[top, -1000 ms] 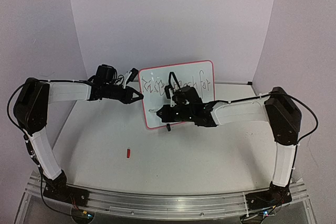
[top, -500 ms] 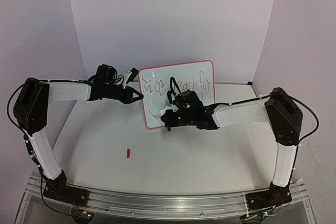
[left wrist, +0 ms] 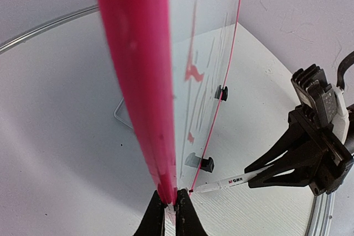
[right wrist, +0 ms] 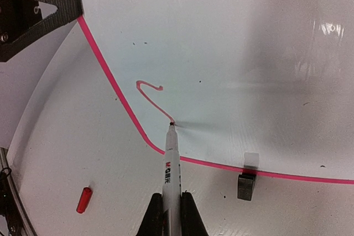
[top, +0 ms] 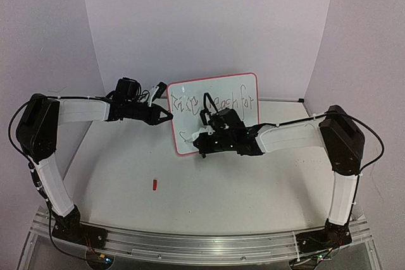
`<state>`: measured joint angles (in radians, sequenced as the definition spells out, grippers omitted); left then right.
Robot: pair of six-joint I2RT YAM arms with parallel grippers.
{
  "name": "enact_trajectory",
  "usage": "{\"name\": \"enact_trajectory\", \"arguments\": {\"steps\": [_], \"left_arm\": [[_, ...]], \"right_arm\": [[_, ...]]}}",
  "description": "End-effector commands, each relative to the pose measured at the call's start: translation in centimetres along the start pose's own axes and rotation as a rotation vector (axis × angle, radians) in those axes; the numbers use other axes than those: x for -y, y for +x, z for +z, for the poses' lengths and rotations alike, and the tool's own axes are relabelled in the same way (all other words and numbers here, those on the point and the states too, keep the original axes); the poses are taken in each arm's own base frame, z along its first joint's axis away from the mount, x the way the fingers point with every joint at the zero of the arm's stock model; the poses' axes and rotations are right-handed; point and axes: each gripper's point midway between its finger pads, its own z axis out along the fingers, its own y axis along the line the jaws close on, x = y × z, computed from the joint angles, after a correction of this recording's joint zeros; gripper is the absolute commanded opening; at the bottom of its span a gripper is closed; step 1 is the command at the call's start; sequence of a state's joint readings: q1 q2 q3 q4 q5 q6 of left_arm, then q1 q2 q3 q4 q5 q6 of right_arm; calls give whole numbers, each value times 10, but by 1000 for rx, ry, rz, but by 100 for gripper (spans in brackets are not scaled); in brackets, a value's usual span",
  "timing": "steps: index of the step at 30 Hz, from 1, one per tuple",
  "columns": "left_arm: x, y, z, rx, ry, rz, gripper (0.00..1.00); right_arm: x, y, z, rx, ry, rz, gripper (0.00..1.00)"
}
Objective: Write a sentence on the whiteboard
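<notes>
The whiteboard stands upright at the table's back, red-pink framed. The sentence has one line reading roughly "Raise reach for", and a short hooked stroke below it at the left. My left gripper is shut on the board's left edge, seen pinching the frame in the left wrist view. My right gripper is shut on a white marker. The marker tip touches the board's lower left corner at the end of the red stroke.
A red marker cap lies on the table in front of the board, and also shows in the right wrist view. Black clip feet hold the board's lower edge. Purple walls close the back and sides.
My right gripper has moved the marker a little right and down along the board's lower left, leaving a short new stroke. The left gripper and the board have not moved.
</notes>
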<state>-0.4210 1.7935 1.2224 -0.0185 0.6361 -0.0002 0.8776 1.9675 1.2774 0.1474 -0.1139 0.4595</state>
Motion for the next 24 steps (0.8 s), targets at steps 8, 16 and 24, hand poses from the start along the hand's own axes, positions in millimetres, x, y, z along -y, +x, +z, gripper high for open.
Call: {"name": "enact_trajectory", "arguments": {"steps": [8,16,24], "left_arm": [[-1,-5,-11,5,-41,28,0],[0,-6,-12,6,-41,28,0],[0,-7,-13,7,-41,29,0]], "right_arm": [[-21,-15,3,20,-59,-41,0],[-27,-9,-1,5,-67,-70,0],[-18,0,8,-17,-27,-55,0]]}}
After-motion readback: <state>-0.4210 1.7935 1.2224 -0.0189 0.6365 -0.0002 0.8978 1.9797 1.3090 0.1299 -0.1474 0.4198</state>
